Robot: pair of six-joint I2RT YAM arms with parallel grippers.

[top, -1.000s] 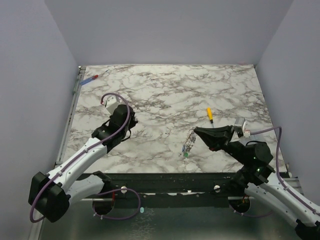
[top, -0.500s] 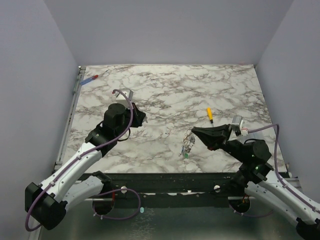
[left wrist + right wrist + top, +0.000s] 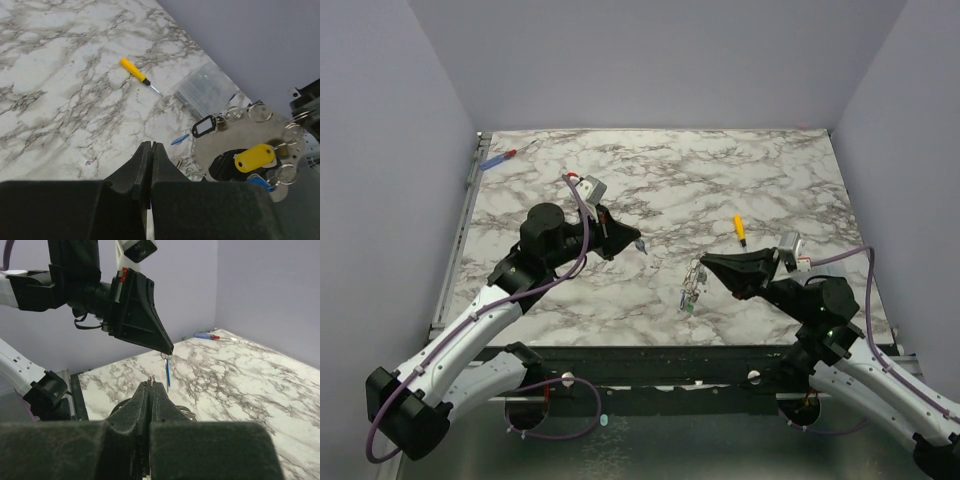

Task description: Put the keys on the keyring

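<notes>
The left arm reaches in from 7 o'clock in the top view, elbow low, its wrist raised above mid-table. The left gripper (image 3: 638, 243) points toward 4 o'clock. The right arm comes in from 5 o'clock and is raised, with the right gripper (image 3: 704, 260) pointing toward 9 o'clock.

The keys (image 3: 693, 288) hang bunched in the air from the right fingertips, at their 7 o'clock and near the left gripper at its 4 o'clock. In the left wrist view the bunch shows a yellow tag, a black tag and several small rings. The keyring cannot be picked out from the bunch.

The left fingers are pressed together. In the right wrist view a blue key (image 3: 167, 374) hangs from their tip by its small ring, clear of the table. The right fingers are also closed tight. They pinch the bunch.

A screwdriver (image 3: 740, 230) lies at 1 o'clock from the bunch, and a clear box (image 3: 207, 90) sits near it.
</notes>
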